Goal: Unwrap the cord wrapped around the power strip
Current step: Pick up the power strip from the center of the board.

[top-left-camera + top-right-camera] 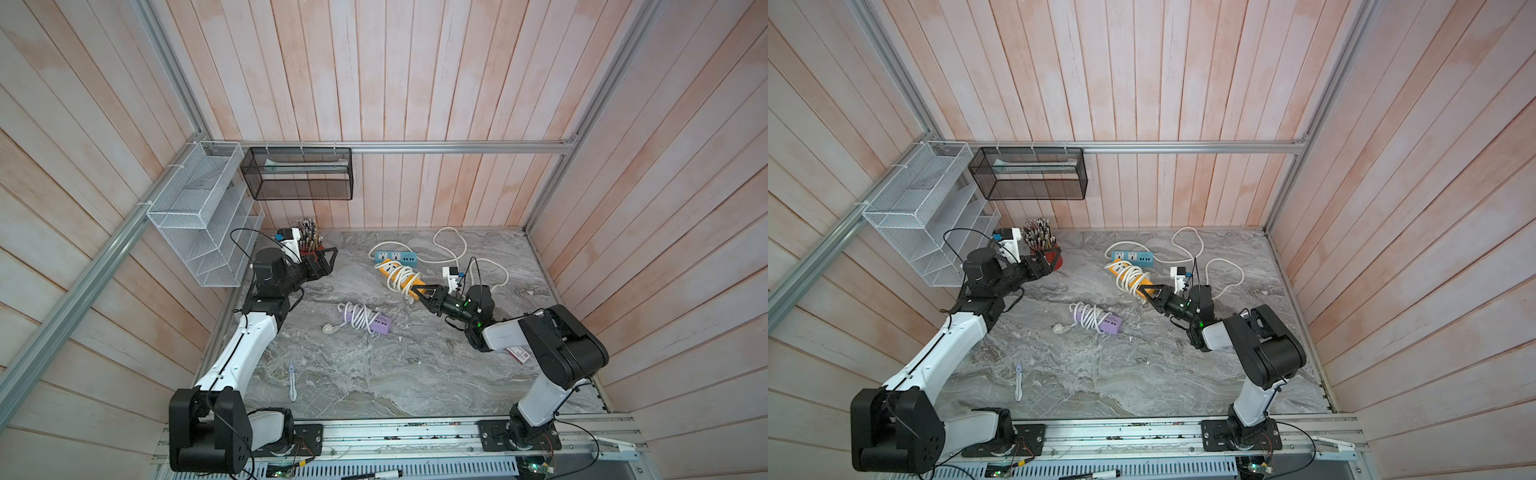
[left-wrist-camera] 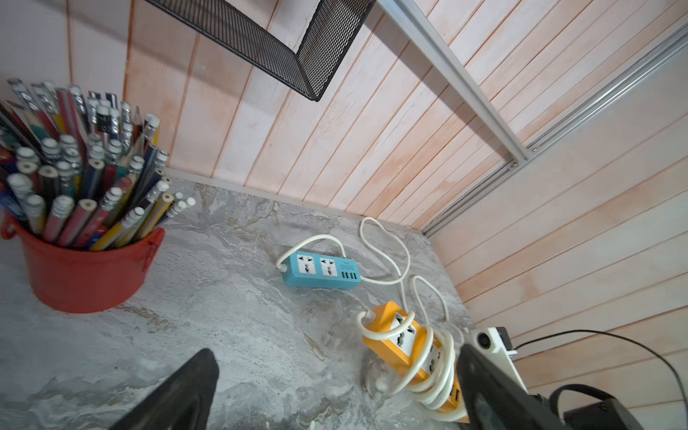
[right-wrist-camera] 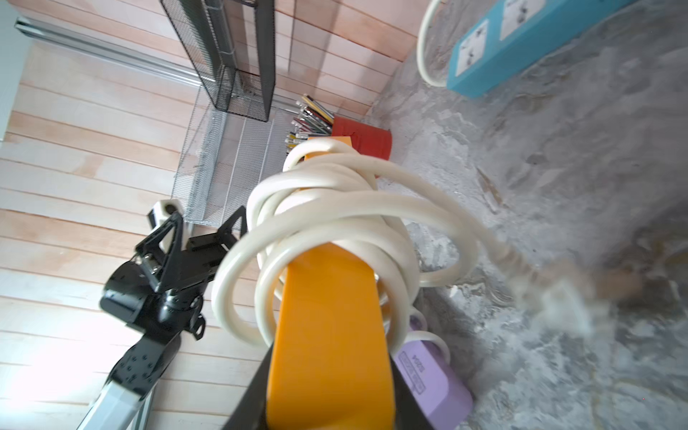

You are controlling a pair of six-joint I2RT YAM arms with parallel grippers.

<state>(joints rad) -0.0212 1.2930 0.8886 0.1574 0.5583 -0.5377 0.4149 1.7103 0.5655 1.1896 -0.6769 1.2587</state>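
Toward the back of the grey marble-patterned table (image 1: 374,374), my right gripper (image 1: 426,293) is clamped narrowly on one end of the long orange plastic power strip (image 3: 327,335). The thick white cord (image 3: 335,208) sits round it in several loose loops. The strip sticks out from my jaws like a handle and looks raised off the table, though I cannot tell whether its far end touches.

My worry is that grip. I hold only the very end, so the weight of strip and coils levers against the pads, and a quick turn could twist it out. The loops are slack and overlap, so pulling one could drag others into a knot rather than free them. The cord's free tail runs off into a blur in the right wrist view, so I cannot place the plug. The flat blue power strip (image 1: 395,257) lies just beside, its own white cord spread behind, and could catch. The purple power strip (image 1: 365,322) lies nearer the front.

My right forearm reaches low from a folded elbow. My left gripper (image 1: 332,262) hangs wide and empty beside the red bucket of pencils (image 2: 85,268), well apart from the orange strip.
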